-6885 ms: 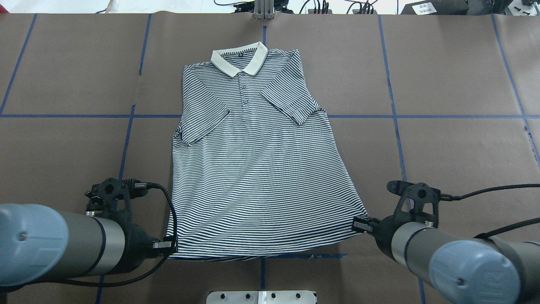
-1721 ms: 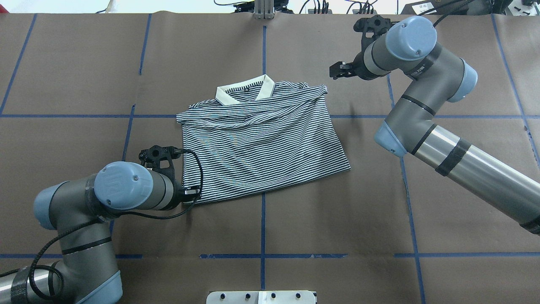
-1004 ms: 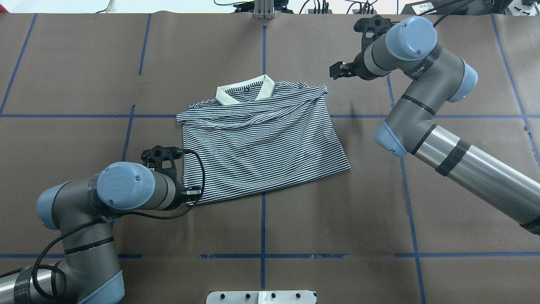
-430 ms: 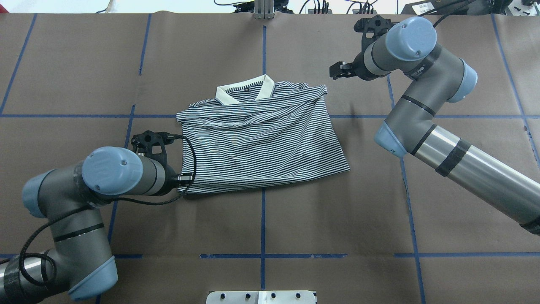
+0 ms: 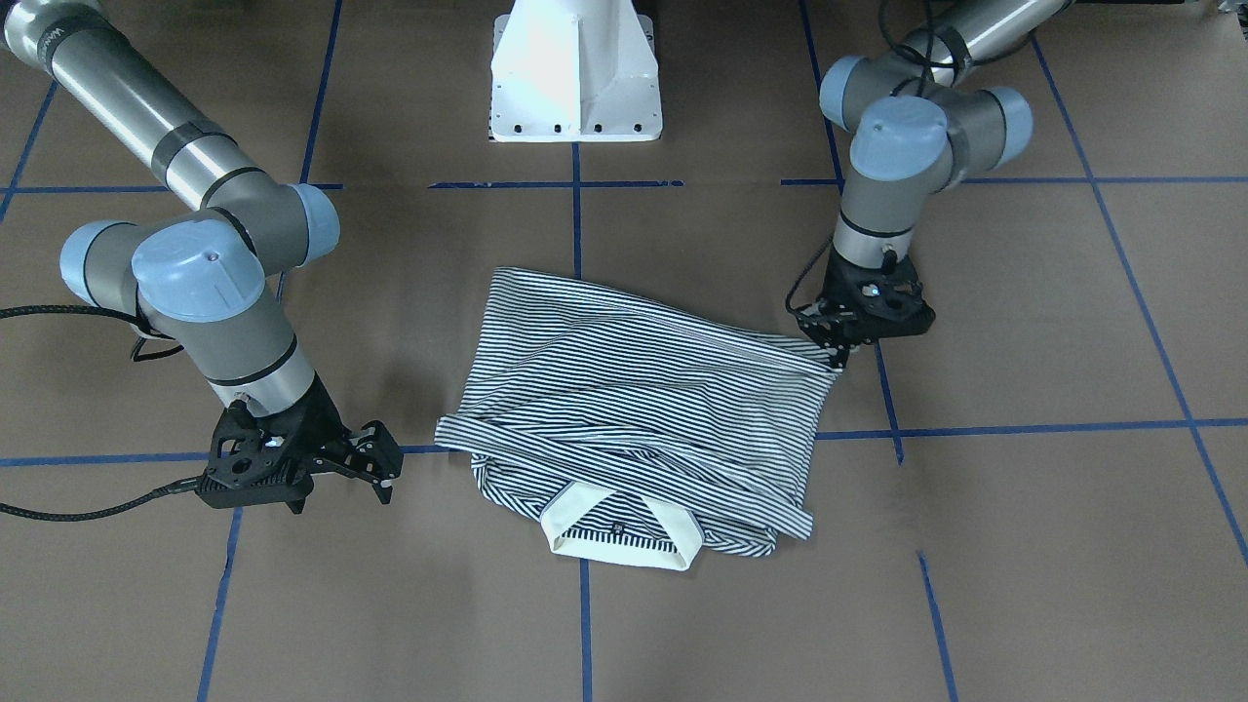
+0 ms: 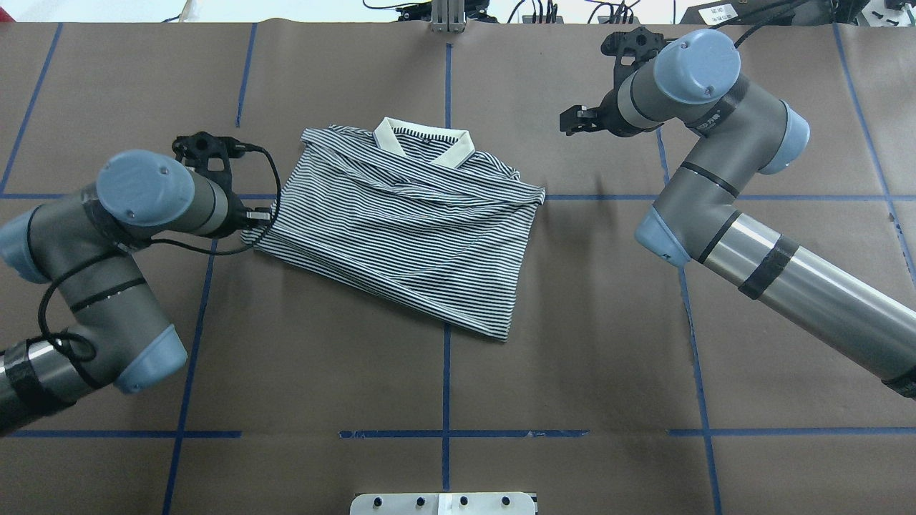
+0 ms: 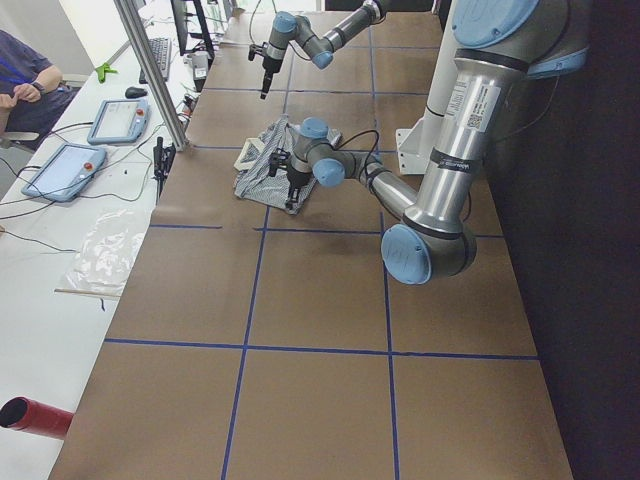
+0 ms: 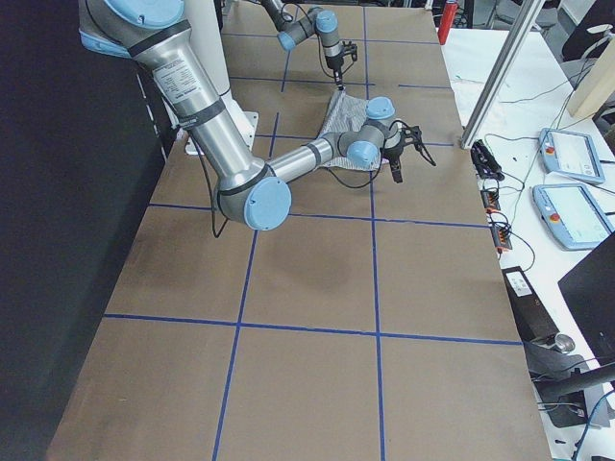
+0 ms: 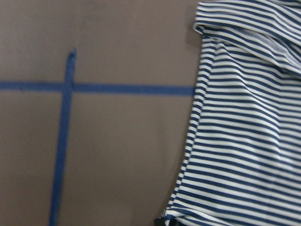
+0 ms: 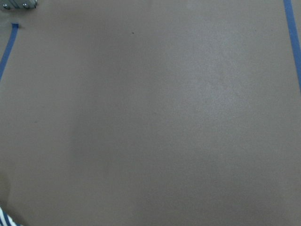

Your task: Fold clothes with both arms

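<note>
The striped polo shirt (image 6: 408, 222) lies folded in half and skewed on the brown table, its cream collar (image 6: 426, 143) at the far edge. My left gripper (image 6: 259, 216) is shut on the shirt's left corner, low at the table; in the front view this gripper (image 5: 831, 353) meets the corner of the shirt (image 5: 634, 390). The left wrist view shows the striped cloth (image 9: 244, 141) on its right. My right gripper (image 6: 575, 120) is open and empty, apart from the shirt at the far right; the front view shows it (image 5: 382, 460) with its fingers spread.
Blue tape lines (image 6: 446, 372) cross the brown paper. The white pedestal base (image 5: 575, 68) stands at the near middle edge. A metal post (image 6: 447, 18) and cables sit at the far edge. A side bench with tablets (image 7: 65, 170) runs along the table.
My left gripper has pulled the shirt's left corner away from me and leftward. The shirt has swung round and shifted left with it. The right arm has moved away from the shirt and opened its gripper.
</note>
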{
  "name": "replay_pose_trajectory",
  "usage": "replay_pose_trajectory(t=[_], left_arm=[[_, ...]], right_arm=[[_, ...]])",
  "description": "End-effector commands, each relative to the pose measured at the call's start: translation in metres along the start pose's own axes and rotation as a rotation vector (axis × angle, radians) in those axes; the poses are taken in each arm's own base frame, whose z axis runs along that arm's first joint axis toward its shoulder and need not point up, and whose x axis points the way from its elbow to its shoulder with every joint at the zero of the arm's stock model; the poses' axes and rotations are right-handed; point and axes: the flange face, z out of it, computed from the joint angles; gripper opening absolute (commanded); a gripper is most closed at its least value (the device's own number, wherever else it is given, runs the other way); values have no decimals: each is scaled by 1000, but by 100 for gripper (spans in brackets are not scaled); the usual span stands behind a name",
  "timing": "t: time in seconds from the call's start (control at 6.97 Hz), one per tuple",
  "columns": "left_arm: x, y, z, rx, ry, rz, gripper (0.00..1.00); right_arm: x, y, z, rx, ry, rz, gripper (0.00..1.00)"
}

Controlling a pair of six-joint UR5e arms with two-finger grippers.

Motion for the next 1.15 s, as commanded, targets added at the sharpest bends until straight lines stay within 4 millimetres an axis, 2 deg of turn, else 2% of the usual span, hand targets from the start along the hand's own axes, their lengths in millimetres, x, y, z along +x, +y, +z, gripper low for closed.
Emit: replay_pose_trajectory(t=[0.0,0.14,0.29,0.43,0.57,0.72,0.86,1.0], left_arm=[[-43,-102,57,112,-11,-28,0],[-34,-146,89,194,-19,-40,0],[-35,-179,108,253,-13,-52,0],[-32,-190,104,264,-10,-55,0],[-40,-191,104,265,-19,-14,72],[-52,-199,94,279,-29,92,100],[-77,-209,74,245,15,170,100],[-111,-210,57,193,76,254,100]], right_arm=[[1,1,1,-2,4,2,100],[2,0,1,-1,6,3,100],[2,0,1,0,5,10,100],[1,0,2,0,3,29,100],[0,2,3,-3,4,29,100],[-7,5,5,-6,4,47,100],[-33,3,9,-6,-8,107,99],[-80,-1,17,24,-10,198,89]])
